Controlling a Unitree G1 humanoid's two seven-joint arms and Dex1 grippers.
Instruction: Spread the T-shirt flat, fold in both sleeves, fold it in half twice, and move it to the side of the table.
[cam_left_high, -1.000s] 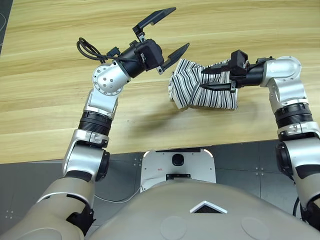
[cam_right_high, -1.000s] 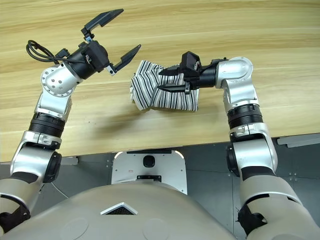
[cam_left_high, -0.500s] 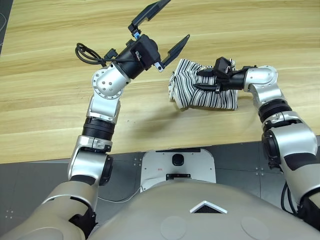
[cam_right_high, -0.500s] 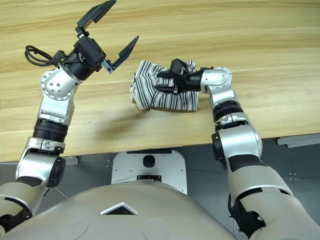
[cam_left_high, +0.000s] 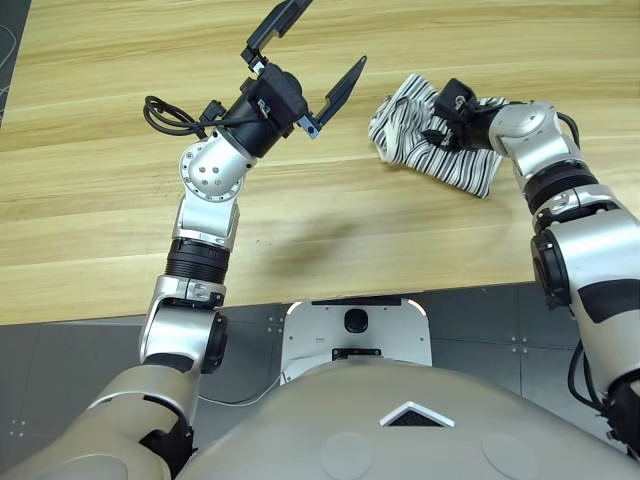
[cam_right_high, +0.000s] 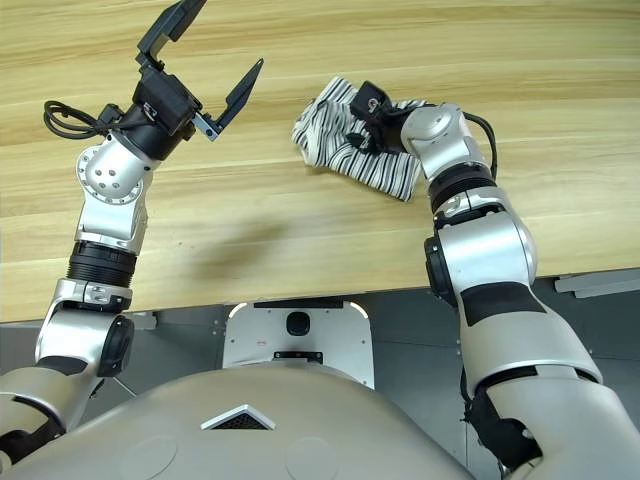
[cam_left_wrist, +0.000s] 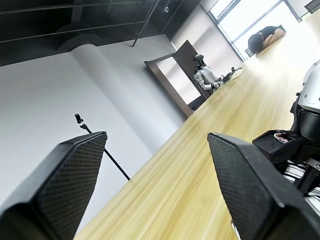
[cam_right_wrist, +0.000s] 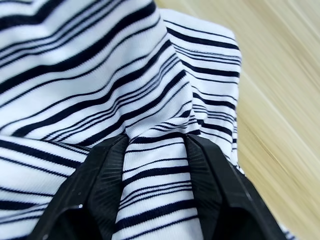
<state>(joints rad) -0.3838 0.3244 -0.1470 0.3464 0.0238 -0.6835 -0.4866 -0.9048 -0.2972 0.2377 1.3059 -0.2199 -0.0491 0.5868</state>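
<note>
The right pincer (cam_right_wrist: 157, 144) is clamped on a bunched fold of the striped T-shirt (cam_left_high: 462, 165), which lies folded on the desk (cam_left_high: 100, 210) on the robot's right. The left pincer (cam_left_high: 326, 36) hangs above the desk beside the shirt, fingers spread wide.

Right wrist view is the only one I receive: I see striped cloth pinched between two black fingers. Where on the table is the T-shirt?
Observer: The T-shirt is a folded striped bundle on the right half of the wooden table, held by the right gripper.
Operator: And the left gripper?
Observer: The left gripper is open, raised above the table, to the left of the bundle and not touching it.
Operator: Is the bundle neat?
Observer: No, its edges look rumpled, and it lies at a slant to the table's near edge.
</note>
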